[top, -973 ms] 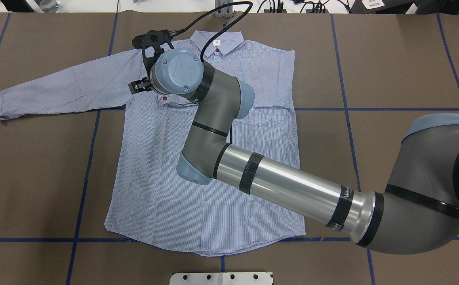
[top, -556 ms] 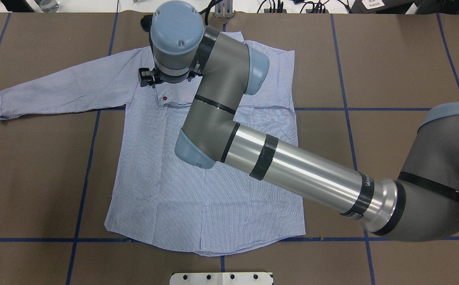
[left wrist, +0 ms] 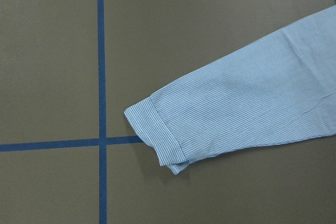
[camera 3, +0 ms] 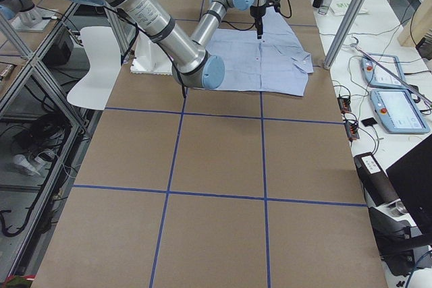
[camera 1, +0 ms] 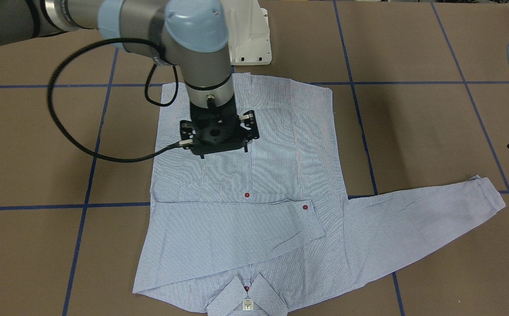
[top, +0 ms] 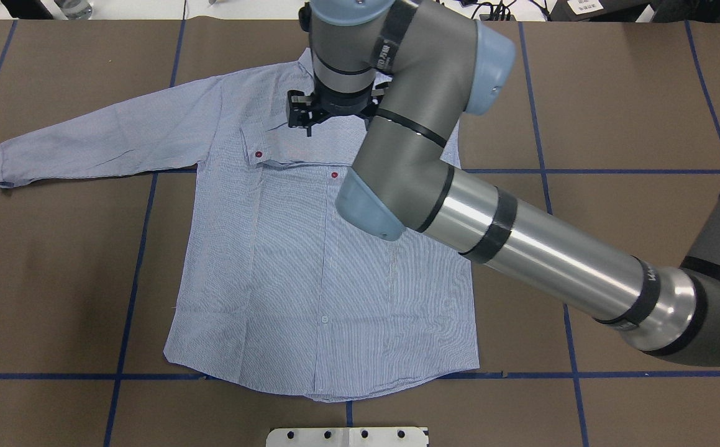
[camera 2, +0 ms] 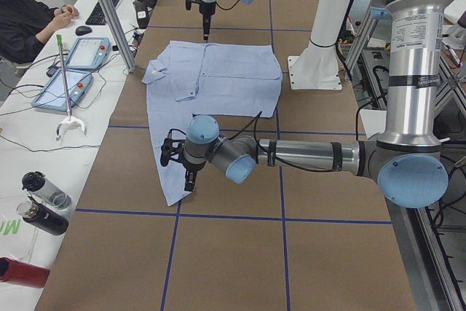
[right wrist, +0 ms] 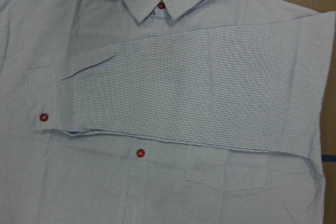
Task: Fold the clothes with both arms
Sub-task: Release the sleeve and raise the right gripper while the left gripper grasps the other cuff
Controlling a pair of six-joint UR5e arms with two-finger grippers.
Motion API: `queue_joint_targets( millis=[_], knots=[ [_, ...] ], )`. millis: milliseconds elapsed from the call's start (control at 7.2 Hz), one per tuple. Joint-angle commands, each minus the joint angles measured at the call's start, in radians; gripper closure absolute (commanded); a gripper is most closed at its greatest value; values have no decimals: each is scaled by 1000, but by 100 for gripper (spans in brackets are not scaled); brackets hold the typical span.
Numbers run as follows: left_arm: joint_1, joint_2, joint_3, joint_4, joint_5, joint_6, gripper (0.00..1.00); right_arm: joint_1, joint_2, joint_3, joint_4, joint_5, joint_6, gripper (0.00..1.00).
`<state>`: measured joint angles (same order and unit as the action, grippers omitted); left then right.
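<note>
The light blue striped shirt (top: 310, 261) lies flat and face up on the table, collar (camera 1: 246, 298) on the far side from me. One sleeve (camera 1: 228, 228) is folded across the chest, and its cuff with a dark red button (top: 258, 153) rests on the shirt's right chest. The other sleeve (top: 99, 139) stretches out to my left. My right gripper (camera 1: 217, 140) hangs open and empty, high over the upper chest; its wrist view shows the folded sleeve (right wrist: 184, 93). My left gripper (camera 2: 182, 172) hovers over the outstretched sleeve's cuff (left wrist: 157, 135); it is open.
The brown table cover is marked with blue tape lines (top: 130, 279). The white pedestal base (top: 347, 436) sits at the near edge. A side table with tablets (camera 2: 69, 85) and bottles (camera 2: 40, 205) runs along the far edge, where a person sits.
My right arm has lifted off the folded cuff and swung right, from the shirt's right chest to above the upper chest. The shirt has not moved.
</note>
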<state>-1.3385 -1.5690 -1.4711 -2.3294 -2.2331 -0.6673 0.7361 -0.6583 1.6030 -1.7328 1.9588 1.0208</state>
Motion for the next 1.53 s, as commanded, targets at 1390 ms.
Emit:
queue_joint_targets(
  millis=[1390],
  knots=[
    [208, -148, 377, -346, 268, -282, 29, 68, -109, 104, -28, 60, 27, 0]
  ],
)
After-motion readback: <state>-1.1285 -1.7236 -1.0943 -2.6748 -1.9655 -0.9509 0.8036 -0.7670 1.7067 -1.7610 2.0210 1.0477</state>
